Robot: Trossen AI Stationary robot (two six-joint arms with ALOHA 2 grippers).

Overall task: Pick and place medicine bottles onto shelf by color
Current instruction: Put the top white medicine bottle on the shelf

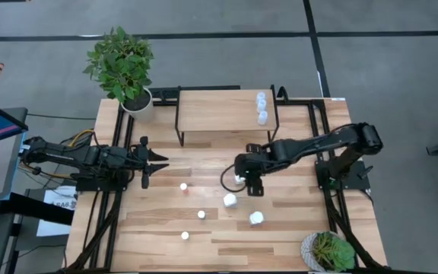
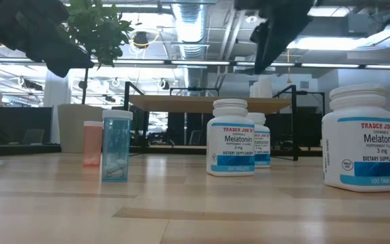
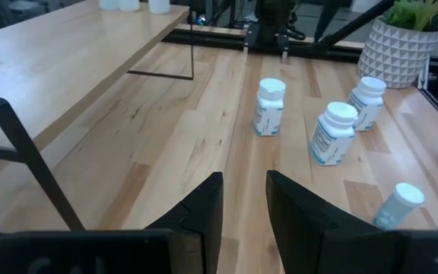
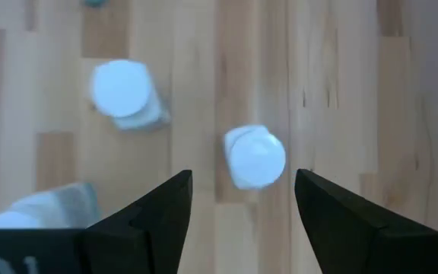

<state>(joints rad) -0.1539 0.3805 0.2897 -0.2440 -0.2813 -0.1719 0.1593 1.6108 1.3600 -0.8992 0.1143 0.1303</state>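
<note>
Several medicine bottles stand upright on the plank table: white ones (image 1: 230,200) (image 1: 256,218), smaller ones (image 1: 201,215) (image 1: 185,236) and one with a reddish body (image 1: 183,186). Three pale bottles (image 1: 261,106) stand at the right end of the shelf (image 1: 219,114). My right gripper (image 1: 243,181) hangs open over the table, pointing steeply down, and a white bottle's cap (image 4: 255,156) shows below and just ahead of its spread fingers. My left gripper (image 1: 157,160) waits mostly closed at the table's left, pointing almost level toward the bottles (image 3: 270,106).
A potted plant (image 1: 124,72) stands at the shelf's far left and another (image 1: 329,251) at the table's near right corner. In the low view an orange bottle (image 2: 92,144) and a blue translucent one (image 2: 116,144) stand left of the white labelled bottles (image 2: 230,137).
</note>
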